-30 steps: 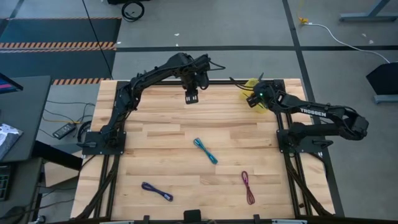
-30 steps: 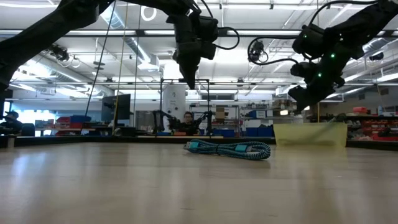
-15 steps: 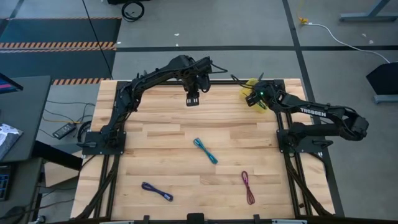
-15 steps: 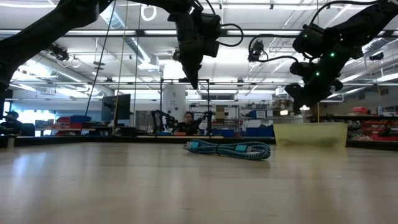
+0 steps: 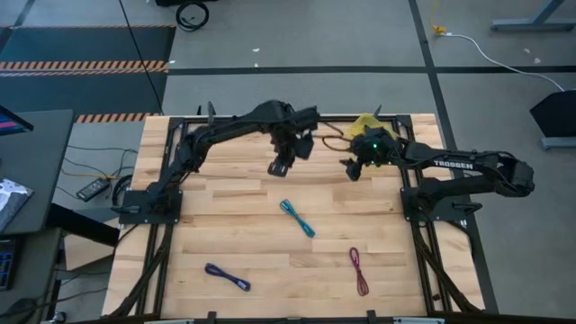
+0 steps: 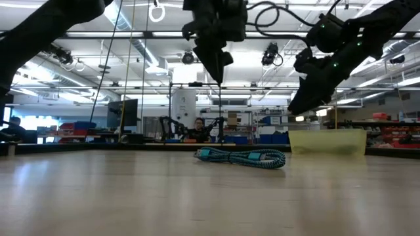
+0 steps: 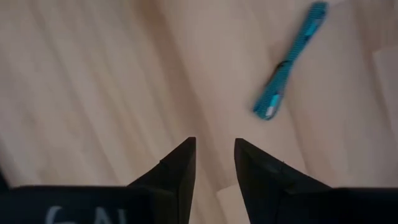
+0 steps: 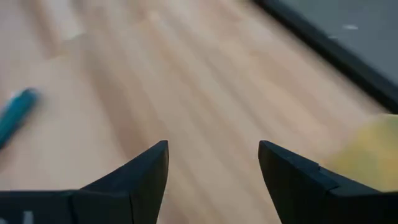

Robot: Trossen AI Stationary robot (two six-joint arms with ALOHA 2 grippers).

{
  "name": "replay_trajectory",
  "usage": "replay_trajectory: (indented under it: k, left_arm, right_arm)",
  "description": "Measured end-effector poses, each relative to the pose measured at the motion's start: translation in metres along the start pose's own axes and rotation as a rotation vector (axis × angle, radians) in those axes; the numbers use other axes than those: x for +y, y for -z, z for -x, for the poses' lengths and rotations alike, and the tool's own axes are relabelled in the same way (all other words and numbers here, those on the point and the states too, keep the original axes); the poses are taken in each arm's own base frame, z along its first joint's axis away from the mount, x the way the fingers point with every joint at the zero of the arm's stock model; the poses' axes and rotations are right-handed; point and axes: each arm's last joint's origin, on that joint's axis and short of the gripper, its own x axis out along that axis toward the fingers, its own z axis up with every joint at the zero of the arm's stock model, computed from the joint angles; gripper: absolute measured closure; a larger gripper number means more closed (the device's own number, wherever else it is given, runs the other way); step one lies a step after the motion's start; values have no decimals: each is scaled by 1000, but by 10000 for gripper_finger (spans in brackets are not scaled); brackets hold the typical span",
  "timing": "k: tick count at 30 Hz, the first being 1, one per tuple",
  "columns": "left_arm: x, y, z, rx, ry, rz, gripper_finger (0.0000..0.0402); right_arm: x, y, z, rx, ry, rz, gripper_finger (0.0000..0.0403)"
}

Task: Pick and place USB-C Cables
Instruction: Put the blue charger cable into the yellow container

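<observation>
Both end effectors have swung inward; right arm reads "TROSSEN".

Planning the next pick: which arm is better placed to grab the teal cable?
Left, probably. The left gripper hovers nearer the teal cable, which its wrist view shows just ahead. The right gripper hangs farther off, open.

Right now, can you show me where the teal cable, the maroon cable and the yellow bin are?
teal cable (image 5: 297, 219), high view, middle of the bundle.
maroon cable (image 5: 359, 272), high view, middle of its length.
yellow bin (image 6: 327, 142), low view, front wall.
</observation>
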Motion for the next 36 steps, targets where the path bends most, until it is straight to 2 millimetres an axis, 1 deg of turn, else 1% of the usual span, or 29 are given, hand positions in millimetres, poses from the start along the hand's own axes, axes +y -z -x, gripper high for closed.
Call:
replay_trajectory:
  k: [5,11,13,15,19,22,26,32,36]
  left_arm:
    - [-32,-20,-6,16,34,-46,285]
    - [-67,-35,-12,49,72,-45,285]
    - [-75,-38,-22,60,82,-44,285]
    - [-81,-37,-36,102,105,-48,285]
    - [-86,-32,-67,165,98,-34,285]
    - [-85,-25,-82,237,67,17,285]
    - [-83,-25,-87,227,21,84,285]
    - [-77,-32,-88,168,-86,187,285]
    - [-79,-34,-89,161,-119,219,285]
  right_arm:
    - [17,2,0,11,-144,34,150]
    - [36,6,1,23,-242,87,151]
    - [44,14,0,21,-275,88,151]
    - [49,25,-2,41,-301,96,151]
    - [54,39,-4,87,-322,72,151]
    - [57,47,-4,117,-333,47,151]
    - [61,50,-3,126,-362,50,151]
    - [66,47,-1,110,-485,59,151]
    - [67,47,-1,133,-499,14,151]
